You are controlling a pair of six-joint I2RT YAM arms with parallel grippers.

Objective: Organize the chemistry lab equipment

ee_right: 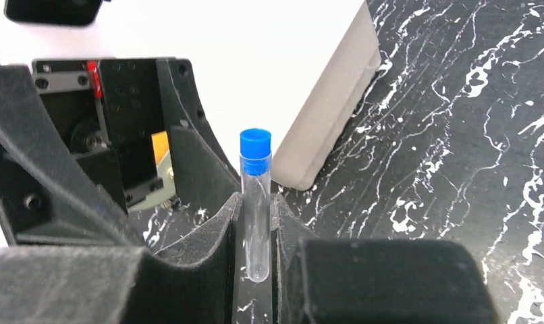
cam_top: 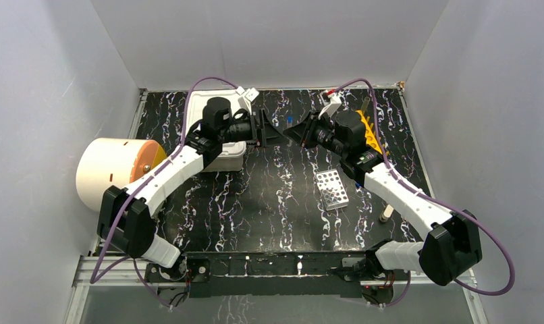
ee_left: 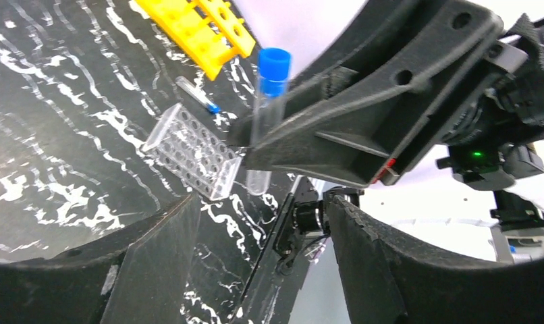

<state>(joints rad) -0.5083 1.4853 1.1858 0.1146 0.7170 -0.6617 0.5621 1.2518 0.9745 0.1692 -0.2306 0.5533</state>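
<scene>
2 vials (ee_left: pixel 268 115) (ee_left: pixel 196 94) | 2 racks (ee_left: pixel 192 152) (ee_left: pixel 195 27) | right hand (ee_right: pixel 256 229) clamps 1 vial | left hand (cam_top: pixel 273 129) agape, empty

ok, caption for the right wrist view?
Right claw pinches a blue-capped vial over the marbled table, white bin behind.

Left arm (cam_top: pixel 165 177), right arm (cam_top: pixel 408 197) reach inward, wrists facing — left jaws spread, right jaws clamped.

The right arm (cam_top: pixel 399 187) hides much of the yellow holed tube rack (cam_top: pixel 372 129).
</scene>
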